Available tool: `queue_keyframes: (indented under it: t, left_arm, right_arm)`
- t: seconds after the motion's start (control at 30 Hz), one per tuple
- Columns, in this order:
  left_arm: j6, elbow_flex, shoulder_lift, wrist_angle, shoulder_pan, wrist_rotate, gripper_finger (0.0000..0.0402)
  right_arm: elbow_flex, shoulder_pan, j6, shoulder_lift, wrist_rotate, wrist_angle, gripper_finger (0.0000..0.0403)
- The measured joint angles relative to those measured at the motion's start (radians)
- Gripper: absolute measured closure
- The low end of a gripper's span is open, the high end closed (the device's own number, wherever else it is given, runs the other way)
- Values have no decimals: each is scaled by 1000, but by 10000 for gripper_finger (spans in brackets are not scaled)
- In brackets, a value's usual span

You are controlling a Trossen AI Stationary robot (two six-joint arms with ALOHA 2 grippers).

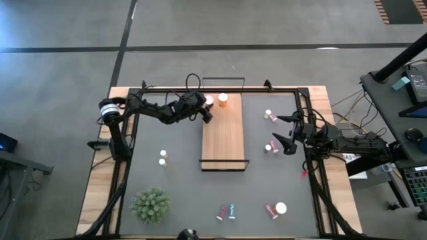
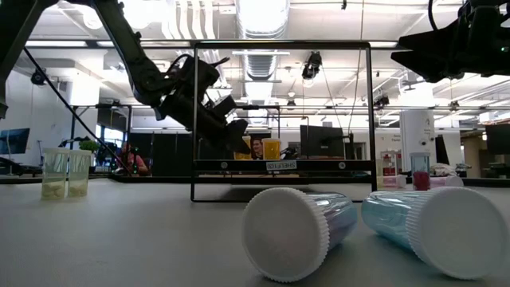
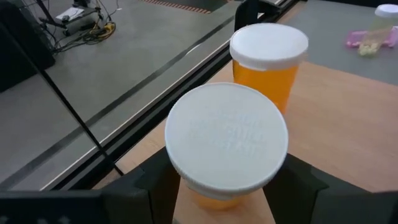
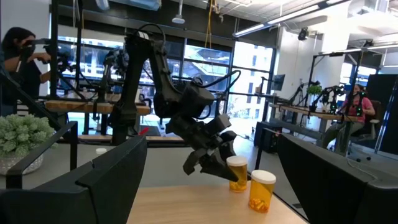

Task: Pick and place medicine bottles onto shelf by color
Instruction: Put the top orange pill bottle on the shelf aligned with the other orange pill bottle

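Looking across the tabletop from the near edge, I have a pink-red bottle and a teal bottle [image 2: 366,227] lying on their sides closest to me, white caps facing the low camera, with another pink-red bottle [image 1: 271,212] and a white-capped bottle [image 1: 281,208] just beside them toward the near right corner. The green spiky plant [image 1: 150,204] sits at the near left corner. Farther in, two small white bottles [image 1: 163,157] stand together left of the shelf [image 1: 223,143], which lies lengthwise down the middle of the tabletop, its light-wood board running from mid-table to the far edge. My right gripper [image 1: 288,133] hovers above the tabletop near the right edge, right of the shelf, fingers spread wide and holding nothing; a pink-red bottle [image 1: 271,148] lies just below it, and another small bottle [image 1: 268,115] lies a little farther back. At the far end of the shelf stand two orange bottles with white caps. My left gripper [image 1: 207,108] reaches in from the left at that far end, its fingers either side of the nearer orange bottle [image 3: 227,152], which stands upright on the board; the wrist view hides the contact, so I cannot tell whether they are gripping it or standing clear. The second orange bottle [image 3: 268,65] stands upright just beside it on the shelf, nothing touching it.
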Motion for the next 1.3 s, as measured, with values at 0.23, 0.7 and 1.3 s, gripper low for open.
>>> queue_keyframes:
  t: [0.23,0.7,1.3]
  left_arm:
    - [0,14,14,4,0,0,213]
    - [-25,40,33,-1,0,4,212]
    - [-17,40,33,-18,0,-6,212]
  right_arm:
    - [0,0,0,0,0,0,53]
    - [0,0,0,0,0,0,53]
    - [0,0,0,0,0,0,53]
